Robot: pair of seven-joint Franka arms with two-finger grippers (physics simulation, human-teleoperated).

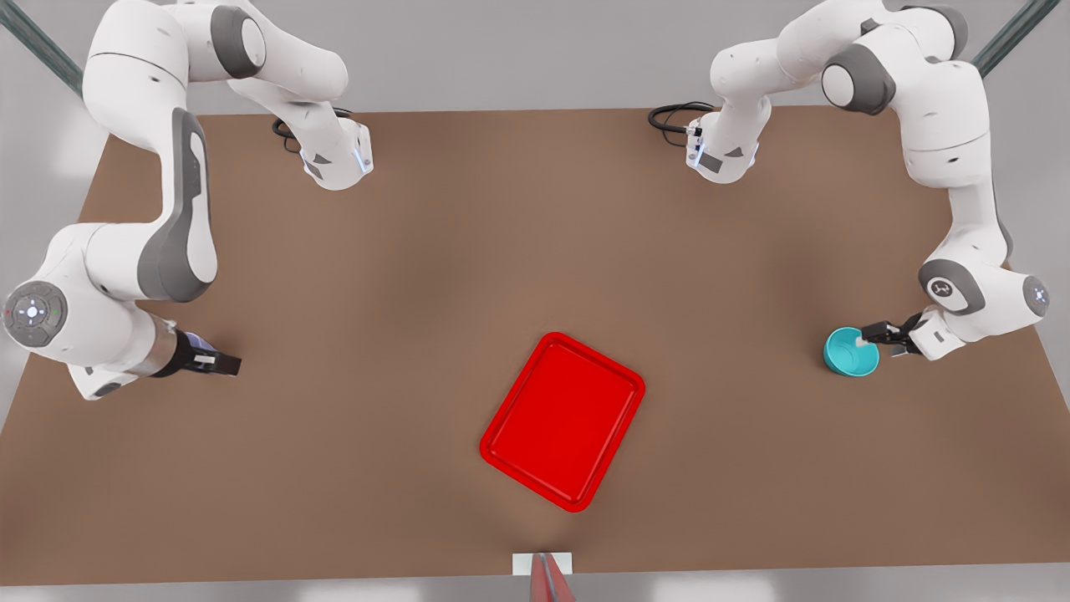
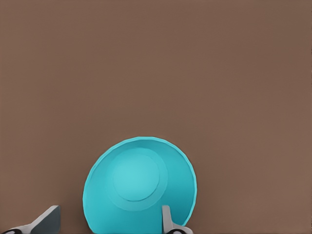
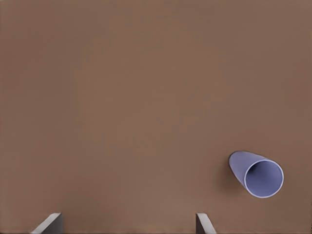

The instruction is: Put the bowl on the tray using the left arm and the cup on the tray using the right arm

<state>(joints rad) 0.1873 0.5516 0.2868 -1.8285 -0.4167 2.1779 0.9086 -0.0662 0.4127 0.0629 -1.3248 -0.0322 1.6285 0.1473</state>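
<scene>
Left end effector (image 1: 876, 336) at the bowl (image 1: 849, 354), fingers spread astride its rim (not clamped), well right of the tray (image 1: 562, 420). Right end effector (image 1: 224, 363) released, cup (image 3: 257, 174) near it on the desk (image 1: 435, 251).

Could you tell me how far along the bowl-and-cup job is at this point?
Nothing is placed yet: the tray carries nothing. In hand: the left gripper, open, straddles the rim of the bowl, which sits on the table. The right gripper is open above bare table near the cup. Both pickups and placements remain.
</scene>
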